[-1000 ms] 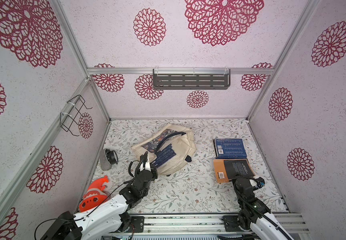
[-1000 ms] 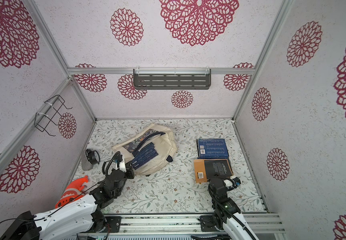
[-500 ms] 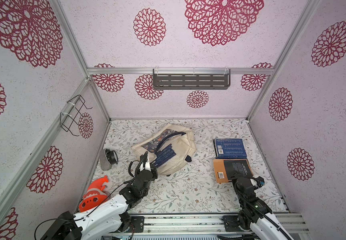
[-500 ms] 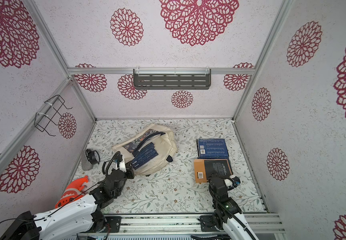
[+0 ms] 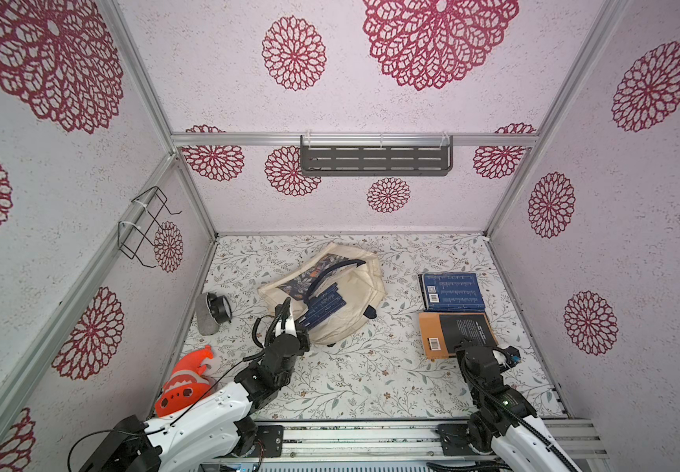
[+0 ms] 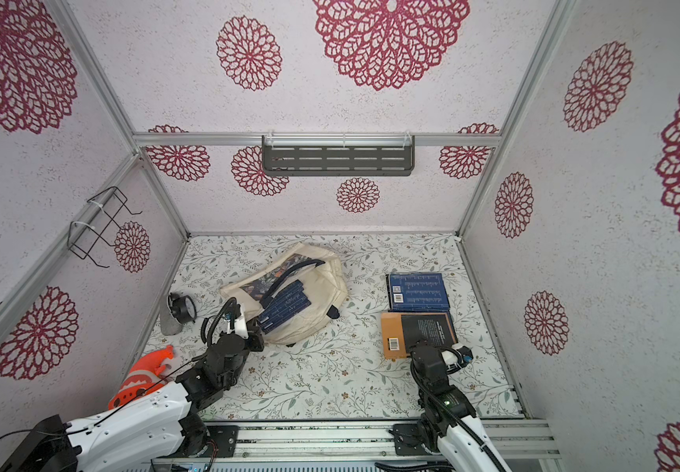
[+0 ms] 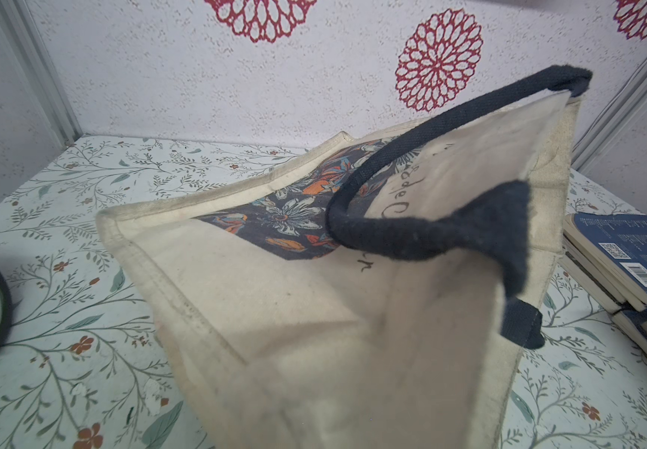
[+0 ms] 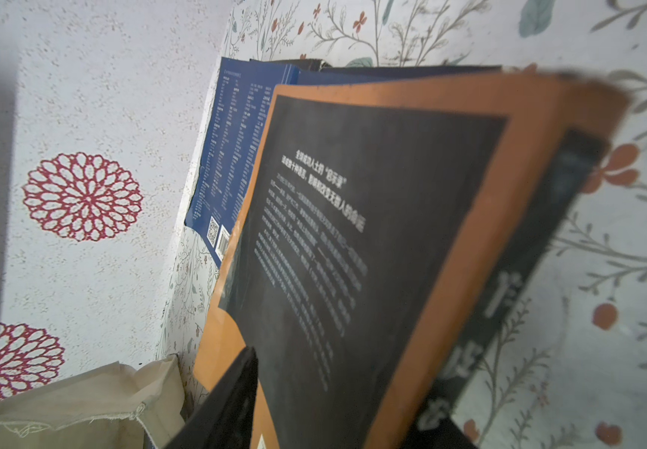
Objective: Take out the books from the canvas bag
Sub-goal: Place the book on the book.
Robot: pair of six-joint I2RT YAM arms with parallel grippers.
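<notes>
The cream canvas bag (image 5: pixel 354 286) lies on its side mid-table with its mouth towards me, and several dark-blue books (image 5: pixel 324 304) stick out of it. My left gripper (image 5: pixel 289 323) is shut on the bag's near-left rim; cream fabric (image 7: pixel 314 330) fills the left wrist view under the navy handle (image 7: pixel 430 233). At the right lies a stack of blue books (image 5: pixel 452 292), and in front of it an orange book (image 5: pixel 457 333) lies flat. My right gripper (image 5: pixel 465 350) is at that book's near edge, open, with one finger (image 8: pixel 232 396) over the cover (image 8: pixel 353 233).
A small black clock (image 5: pixel 216 310) stands left of the bag. An orange toy (image 5: pixel 185 384) sits by the left wall near my left arm. A wire rack (image 5: pixel 144 224) hangs on the left wall and a grey shelf (image 5: pixel 375 159) on the back wall.
My right gripper's jaws have opened around the orange book's near edge. The left gripper and the bag have stayed where they were.
</notes>
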